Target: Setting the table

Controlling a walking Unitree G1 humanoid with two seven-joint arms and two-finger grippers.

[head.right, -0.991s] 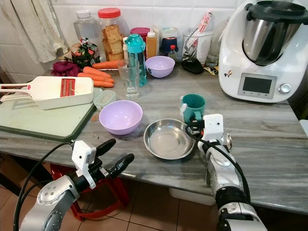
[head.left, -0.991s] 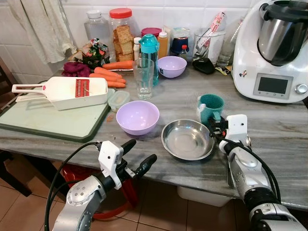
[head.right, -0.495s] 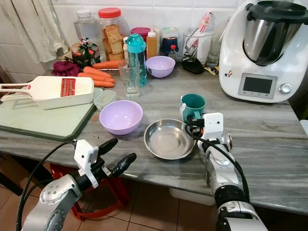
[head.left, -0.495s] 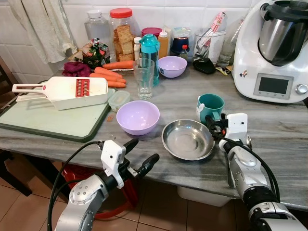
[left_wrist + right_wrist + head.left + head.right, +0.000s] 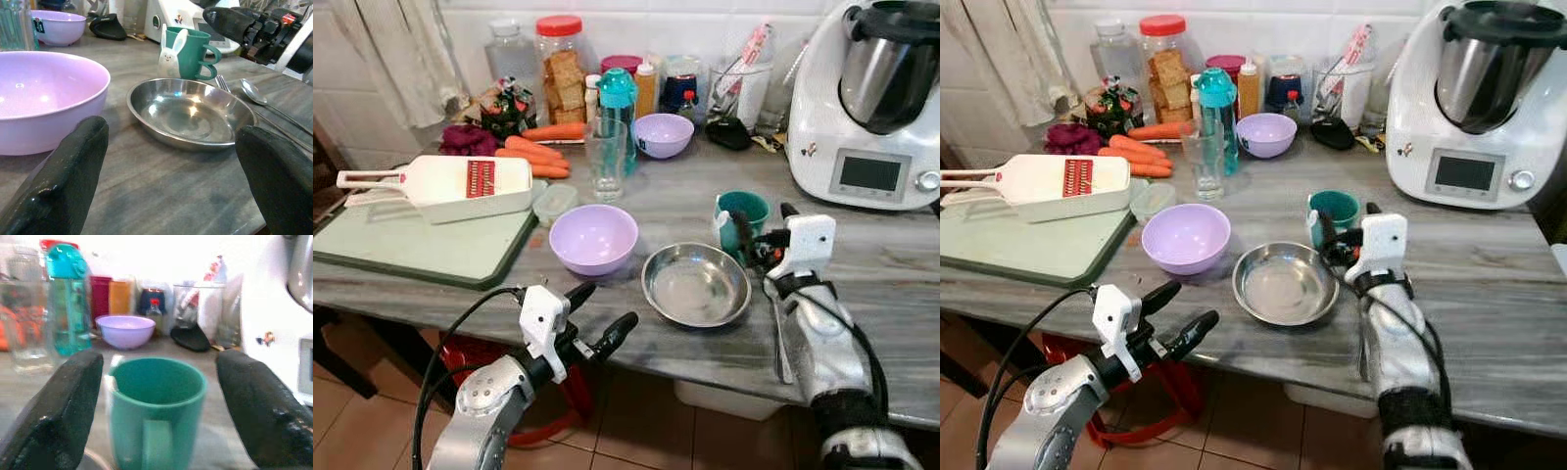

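Little set out so far, by the look of it: a lavender bowl (image 5: 593,238), a steel dish (image 5: 696,284) and a teal mug (image 5: 741,219) grouped near the front of the counter (image 5: 891,264), with a fork and spoon (image 5: 255,93) lying just right of the dish, seen from the left wrist. No clear place setting yet; more a loose cluster amid kitchen clutter.

Right gripper (image 5: 763,237) raised at mug height, fingers spread wide and empty, one to each side of the mug's near face with its handle between them in the right wrist view (image 5: 155,410); no longer touching, as far as can be told. Probably backing away after letting go of the mug.

Left gripper (image 5: 597,318) held off the near edge of the counter, below the lavender bowl, fingers parted wide, nothing held.

Farther back: a drinking glass (image 5: 605,159), a teal bottle (image 5: 616,116), a second small lavender bowl (image 5: 663,134), carrots (image 5: 536,155), a slicer (image 5: 445,185) on a green cutting board (image 5: 421,249), and a large white kitchen machine (image 5: 871,98) at far right. Most of the arranging judged still ahead.
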